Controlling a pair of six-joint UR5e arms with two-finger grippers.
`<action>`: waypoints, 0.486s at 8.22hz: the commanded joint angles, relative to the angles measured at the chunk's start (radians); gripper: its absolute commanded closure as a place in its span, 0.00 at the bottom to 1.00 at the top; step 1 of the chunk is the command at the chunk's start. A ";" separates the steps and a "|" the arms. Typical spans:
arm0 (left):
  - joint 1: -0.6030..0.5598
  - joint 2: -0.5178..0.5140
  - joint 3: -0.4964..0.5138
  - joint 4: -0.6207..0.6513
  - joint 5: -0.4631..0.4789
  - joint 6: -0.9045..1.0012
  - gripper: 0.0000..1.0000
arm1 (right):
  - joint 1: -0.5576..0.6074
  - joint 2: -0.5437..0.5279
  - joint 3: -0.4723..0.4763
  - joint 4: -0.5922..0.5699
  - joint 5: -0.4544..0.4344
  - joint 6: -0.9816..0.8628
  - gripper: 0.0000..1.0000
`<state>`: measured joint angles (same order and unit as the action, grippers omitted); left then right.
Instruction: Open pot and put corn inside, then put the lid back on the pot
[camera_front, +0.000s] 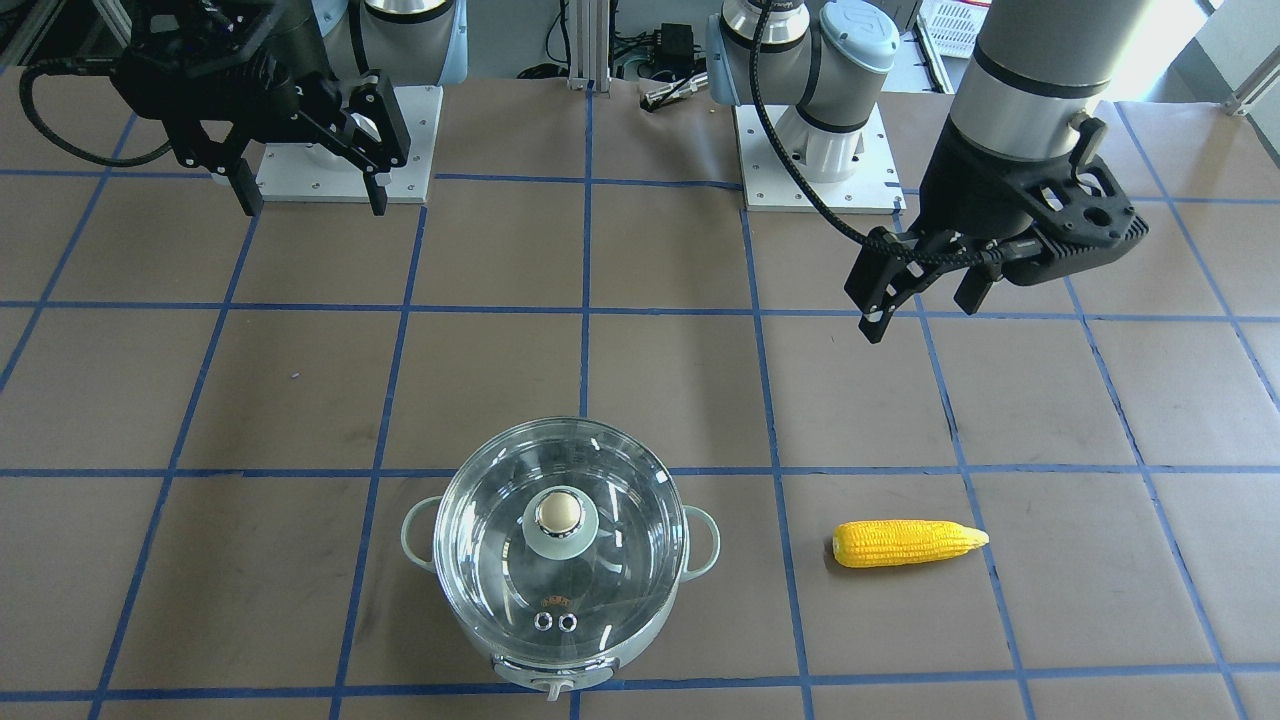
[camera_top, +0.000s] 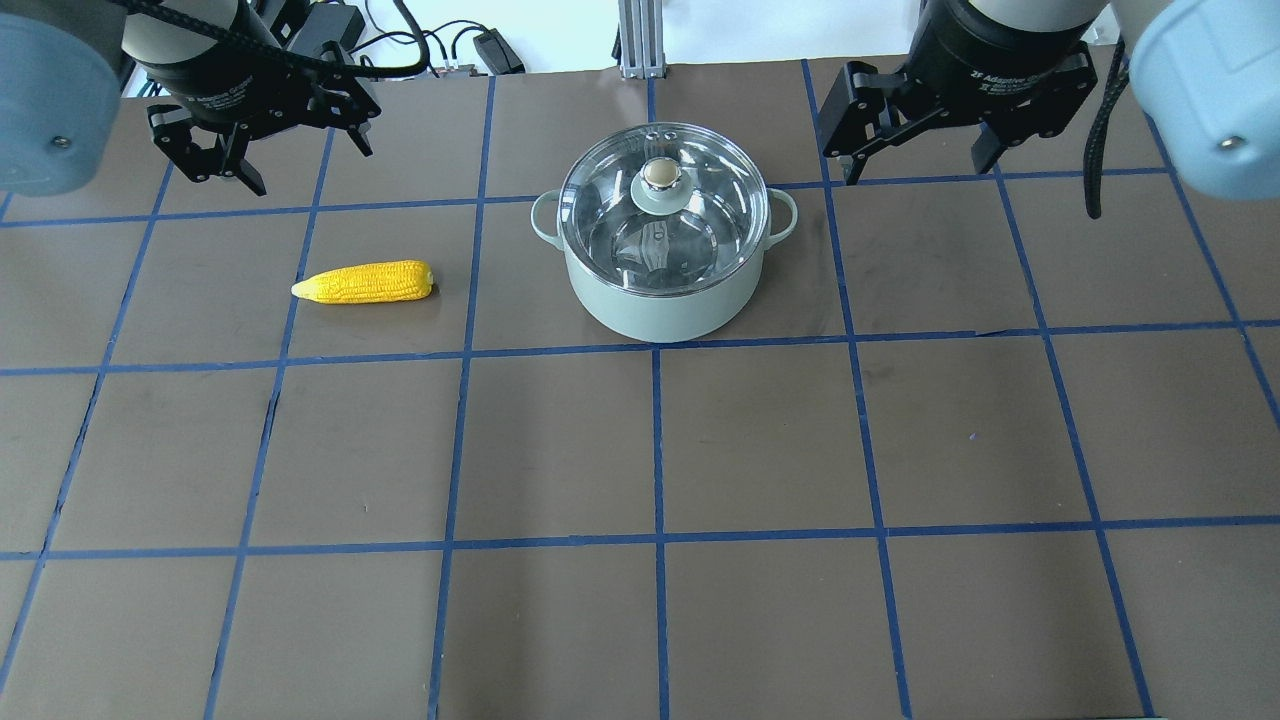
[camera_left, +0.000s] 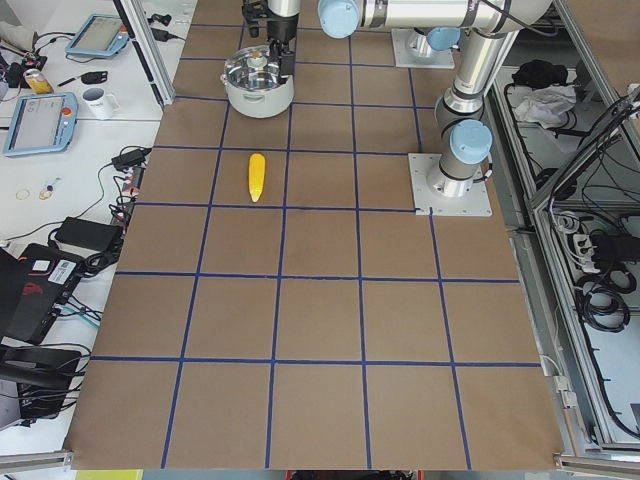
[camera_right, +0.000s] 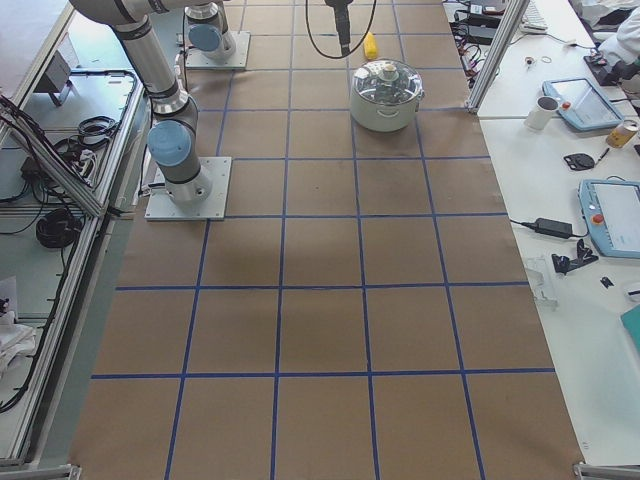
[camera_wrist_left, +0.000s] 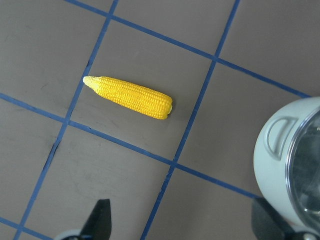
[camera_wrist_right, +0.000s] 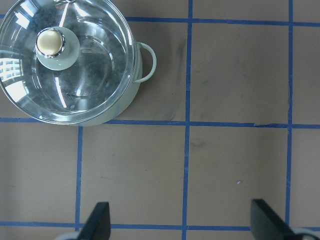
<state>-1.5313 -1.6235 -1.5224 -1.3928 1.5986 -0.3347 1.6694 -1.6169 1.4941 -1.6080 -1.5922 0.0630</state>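
The glass lid (camera_front: 600, 490) is sitting on the pot (camera_front: 600, 668), the corn (camera_front: 908, 543) lying well apart. The left gripper (camera_front: 920, 315) and right gripper (camera_front: 313, 205) are hanging spread, empty. Slick, fragile glass is likely calling for pinching the knob (camera_front: 559, 512).

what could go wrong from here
1. The lid has only a small round shiny knob; the open right gripper could slip off and drop the glass.
2. The corn is round and tapered; the open left gripper might roll it.
3. The corn looks shorter than the pot is wide, but if tilted it could prop the lid.
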 joint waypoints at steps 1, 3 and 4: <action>0.025 -0.088 0.004 0.110 0.000 -0.362 0.00 | -0.002 0.002 0.001 0.000 0.001 0.001 0.00; 0.040 -0.145 0.005 0.132 -0.002 -0.506 0.00 | 0.000 0.002 0.009 0.008 -0.003 0.004 0.00; 0.087 -0.163 0.005 0.132 -0.002 -0.570 0.00 | 0.000 0.002 0.012 0.007 -0.012 -0.002 0.00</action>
<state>-1.4976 -1.7443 -1.5178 -1.2727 1.5977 -0.7622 1.6679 -1.6153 1.5000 -1.6012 -1.5953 0.0662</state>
